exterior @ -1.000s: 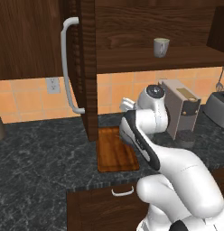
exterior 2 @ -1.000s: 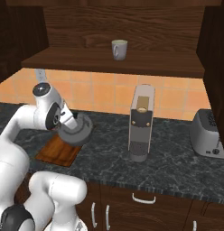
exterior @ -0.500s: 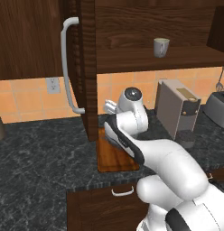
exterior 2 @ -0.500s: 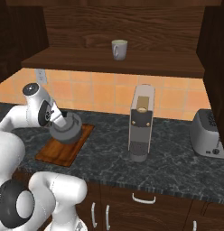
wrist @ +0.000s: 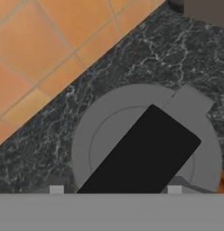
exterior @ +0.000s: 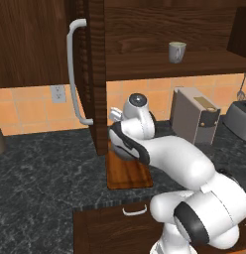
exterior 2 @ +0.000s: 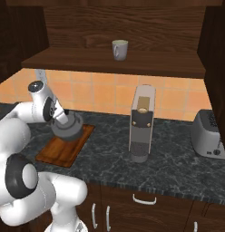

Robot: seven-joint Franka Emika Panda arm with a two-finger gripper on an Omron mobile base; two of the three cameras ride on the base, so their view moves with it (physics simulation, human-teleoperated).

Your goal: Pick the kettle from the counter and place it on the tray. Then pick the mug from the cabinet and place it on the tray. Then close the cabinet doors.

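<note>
Carrying kettle [exterior 2: 67,128] over tray [exterior 2: 64,147], not set down; tool [exterior 2: 64,118] clamped wide on its handle | mug [exterior 2: 119,48] on cabinet shelf; doors open

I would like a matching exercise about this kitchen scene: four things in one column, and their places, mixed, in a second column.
Things:
1. kettle
2. mug
3. toaster
4. coffee machine

Places:
A. on the cabinet shelf
B. far right of the counter
C. over the tray, at the gripper
D. middle of the counter, standing free

Pairs: 1-C, 2-A, 3-B, 4-D
</note>
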